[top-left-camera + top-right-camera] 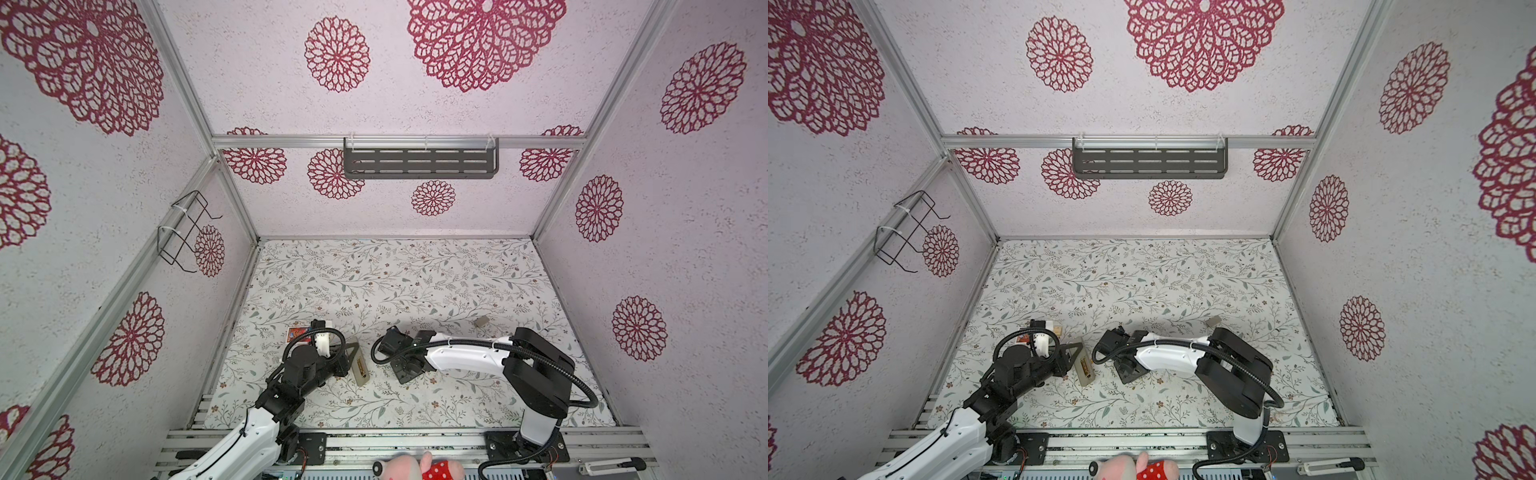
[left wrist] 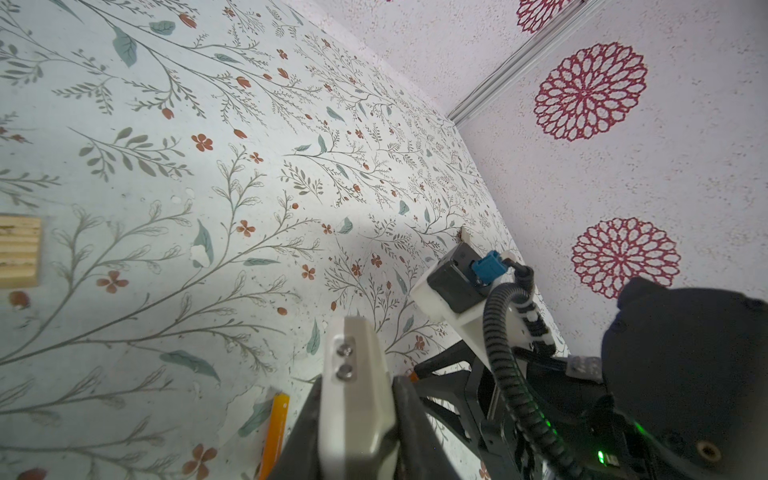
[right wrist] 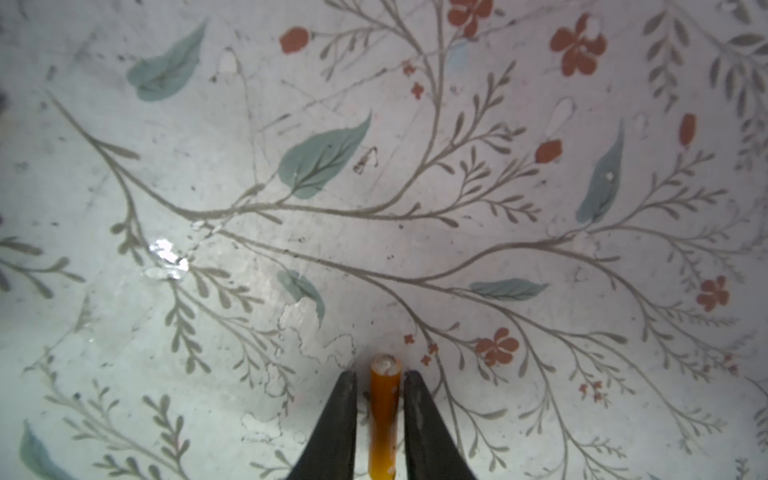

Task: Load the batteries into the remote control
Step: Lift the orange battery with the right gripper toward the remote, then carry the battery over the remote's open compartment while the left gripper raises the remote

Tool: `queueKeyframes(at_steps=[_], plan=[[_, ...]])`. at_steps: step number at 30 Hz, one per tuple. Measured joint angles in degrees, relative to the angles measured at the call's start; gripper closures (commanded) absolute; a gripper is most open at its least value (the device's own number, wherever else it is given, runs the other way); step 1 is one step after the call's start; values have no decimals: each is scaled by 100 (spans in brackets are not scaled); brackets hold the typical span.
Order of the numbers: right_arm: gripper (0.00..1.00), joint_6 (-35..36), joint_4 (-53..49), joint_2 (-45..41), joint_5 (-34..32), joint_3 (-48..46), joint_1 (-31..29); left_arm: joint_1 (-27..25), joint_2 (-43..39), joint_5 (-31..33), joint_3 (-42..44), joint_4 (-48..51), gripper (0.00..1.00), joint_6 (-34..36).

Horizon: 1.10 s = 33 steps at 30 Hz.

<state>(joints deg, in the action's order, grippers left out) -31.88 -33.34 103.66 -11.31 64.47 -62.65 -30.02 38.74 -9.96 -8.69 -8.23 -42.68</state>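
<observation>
Right gripper (image 3: pixel 380 376) astride orange battery (image 3: pixel 384 419)

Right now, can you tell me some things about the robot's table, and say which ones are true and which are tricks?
1. An orange battery lies between the fingers of the right end effector. True.
2. The left end effector holds nothing. False: it is shut on the remote.
3. A pink stuffed toy sits in the middle of the table. False: it lies in front of the rail at the near edge, off the table.
4. A dark shelf hangs on the back wall. True.
</observation>
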Motion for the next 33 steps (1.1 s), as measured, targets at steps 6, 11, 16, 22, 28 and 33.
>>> queueKeyframes(at_steps=[6,11,16,22,28,33], plan=[[79,116,-17,17,254,31,131,0,20,-42,13,-31,100,50],[82,240,-66,68,468,101,238,-11,-17,-116,22,-92,100,66],[85,380,-175,153,614,221,328,-15,-201,-157,24,-129,100,68],[95,511,-341,229,704,350,372,-22,-243,-188,48,-210,100,63],[96,531,-48,20,811,52,391,-24,-238,-236,103,-223,100,61],[98,494,345,-219,905,-280,400,-28,-234,-234,103,-225,100,44]])
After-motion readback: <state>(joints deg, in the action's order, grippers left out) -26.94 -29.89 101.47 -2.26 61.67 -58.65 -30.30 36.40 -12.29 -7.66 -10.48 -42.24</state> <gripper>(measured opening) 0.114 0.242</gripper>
